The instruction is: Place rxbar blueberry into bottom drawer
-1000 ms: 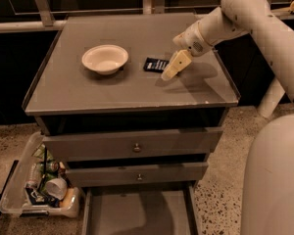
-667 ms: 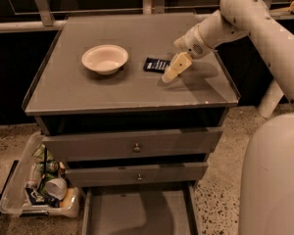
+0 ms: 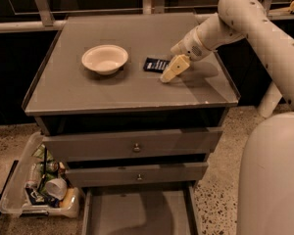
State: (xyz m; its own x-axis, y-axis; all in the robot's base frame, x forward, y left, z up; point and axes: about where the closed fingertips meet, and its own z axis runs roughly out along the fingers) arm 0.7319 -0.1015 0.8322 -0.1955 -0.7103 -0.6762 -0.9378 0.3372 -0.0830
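Note:
The rxbar blueberry, a small dark navy bar, lies flat on the grey cabinet top, right of a white bowl. My gripper reaches in from the right and sits low over the top, right against the bar's right end and partly covering it. The bottom drawer is pulled out at the foot of the cabinet, and its flat grey floor is bare.
Two knobbed drawer fronts above the open drawer are shut. A clear plastic bin of clutter stands on the floor to the left of the cabinet. My white robot body fills the lower right.
My gripper has shifted slightly left, closer onto the bar's right end. The bar, bowl and drawers have not moved.

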